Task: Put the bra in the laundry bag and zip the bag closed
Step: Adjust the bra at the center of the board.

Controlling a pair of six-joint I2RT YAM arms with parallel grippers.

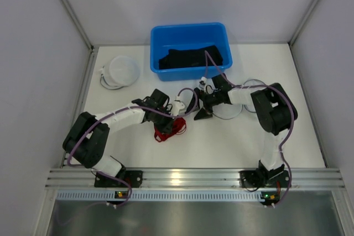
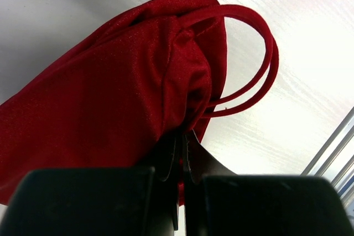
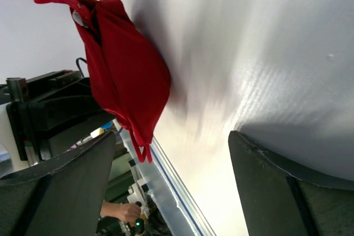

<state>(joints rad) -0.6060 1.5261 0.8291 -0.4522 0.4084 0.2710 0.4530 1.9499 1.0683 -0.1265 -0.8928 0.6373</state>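
Note:
The red bra (image 2: 127, 92) hangs bunched from my left gripper (image 2: 182, 142), whose jaws are pressed shut on a fold of its cloth, straps looping to the right. From above, the bra (image 1: 167, 127) sits just over the table at centre, under my left gripper (image 1: 176, 115). My right gripper (image 1: 202, 113) is beside it to the right, open and holding nothing. In the right wrist view the bra (image 3: 127, 75) is ahead and apart from my right gripper (image 3: 172, 136). A white round laundry bag (image 1: 235, 111) lies mostly under my right arm; its zip is hidden.
A blue bin (image 1: 191, 32) with dark clothes stands at the back centre. A second white domed round thing (image 1: 123, 70) lies at the back left. Grey walls close the table on both sides. The metal rail (image 1: 182, 178) runs along the near edge.

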